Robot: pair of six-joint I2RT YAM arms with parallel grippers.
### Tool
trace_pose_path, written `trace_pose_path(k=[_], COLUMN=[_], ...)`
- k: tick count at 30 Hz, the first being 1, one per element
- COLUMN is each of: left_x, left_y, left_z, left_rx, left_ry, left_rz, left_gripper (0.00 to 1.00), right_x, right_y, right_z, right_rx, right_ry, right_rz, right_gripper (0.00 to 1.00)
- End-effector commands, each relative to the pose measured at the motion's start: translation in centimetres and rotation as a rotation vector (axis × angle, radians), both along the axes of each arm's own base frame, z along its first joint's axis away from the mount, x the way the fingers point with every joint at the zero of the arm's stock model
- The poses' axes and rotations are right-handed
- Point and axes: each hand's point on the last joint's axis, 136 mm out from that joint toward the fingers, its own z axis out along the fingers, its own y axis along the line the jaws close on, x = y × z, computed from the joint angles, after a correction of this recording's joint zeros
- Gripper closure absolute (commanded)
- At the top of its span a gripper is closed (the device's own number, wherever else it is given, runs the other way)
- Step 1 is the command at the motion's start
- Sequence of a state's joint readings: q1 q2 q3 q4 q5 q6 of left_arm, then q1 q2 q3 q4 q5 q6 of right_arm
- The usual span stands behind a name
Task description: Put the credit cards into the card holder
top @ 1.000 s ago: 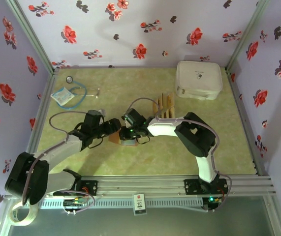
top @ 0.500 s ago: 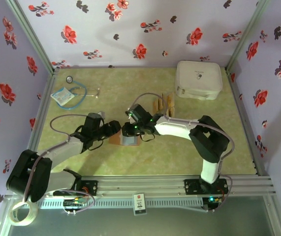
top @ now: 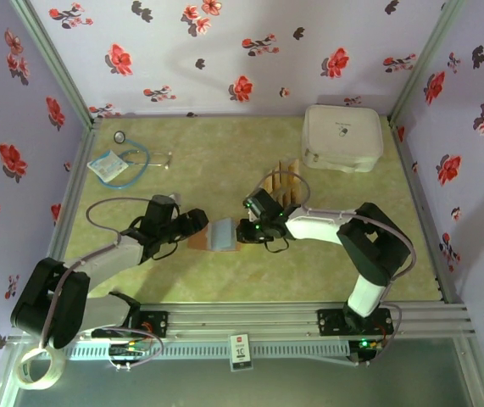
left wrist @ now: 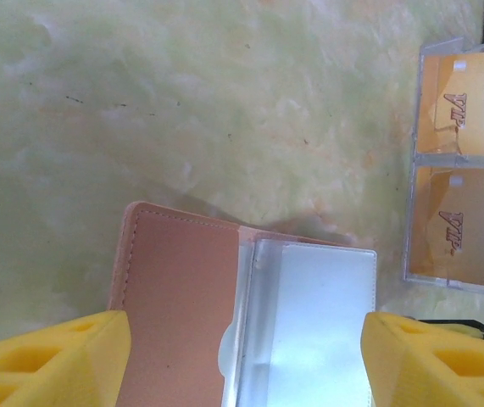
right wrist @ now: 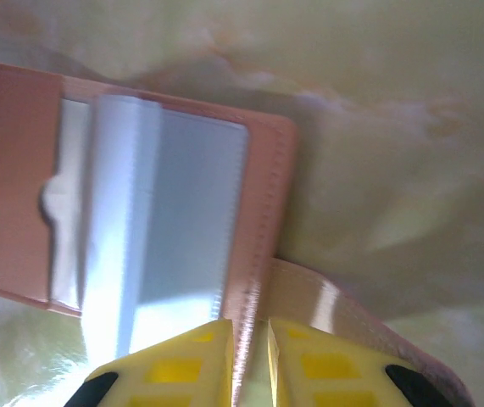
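Credit cards [left wrist: 466, 97], golden and marked VIP, lie in a clear tray [left wrist: 410, 220] on the table [left wrist: 182, 102] just beside the card holder [left wrist: 182, 314]. None is in its pockets yet. The holder lies open between the arms, with reddish-brown stitched leather on one side and shiny clear sleeves on the other. The right gripper [right wrist: 248, 365] is nearly closed but empty, over the thin edge of the holder's cover. That pinch could slip, letting the cover flop shut, or a tug could drag the holder. The left gripper [left wrist: 246, 356] stands wide open astride the holder, and I cannot tell whether its fingers touch it.
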State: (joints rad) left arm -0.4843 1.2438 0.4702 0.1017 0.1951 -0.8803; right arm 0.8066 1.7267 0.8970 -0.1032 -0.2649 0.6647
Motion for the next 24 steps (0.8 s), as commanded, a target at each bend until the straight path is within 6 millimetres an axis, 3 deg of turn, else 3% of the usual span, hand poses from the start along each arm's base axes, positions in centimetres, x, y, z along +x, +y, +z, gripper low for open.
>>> trace_pose_path(k=[1,5,12,15,19,24], left_x=[0.5,0.9,1.5,1.5,1.4,0.8], left_y=[-0.2,-0.6,-1.7,-2.2,-3.0,-3.2], left_z=[0.8,2.8,7.8,8.8,8.7,6.4], left_rx=[0.018,0.017,-0.011,-0.034,-0.049,-0.039], left_ry=[-0.021,-0.047,-0.112,-0.119,-0.112,-0.074], left_rz=[-0.019,-0.037,-0.077,-0.082,-0.09,-0.097], left_gripper=[0.28,0.28,0.28,0.28,0.28,0.29], right_x=[0.9,0.9,1.1,1.3,1.5,1.5], right_y=[0.3,0.6,0.9,1.2,1.8,2.5], right_z=[0.3,1.0,3.5,4.6,5.5,5.5], right_rx=[0.031,0.055,0.087,0.109,0.132,0.142], right_ry=[-0.03,-0.033,-0.068,-0.08,-0.085,-0.074], right_rz=[-0.022,-0.021,-0.017,-0.017,-0.01,0.002], right_gripper=[0.83,0.83,0.83,0.83,0.82,0.78])
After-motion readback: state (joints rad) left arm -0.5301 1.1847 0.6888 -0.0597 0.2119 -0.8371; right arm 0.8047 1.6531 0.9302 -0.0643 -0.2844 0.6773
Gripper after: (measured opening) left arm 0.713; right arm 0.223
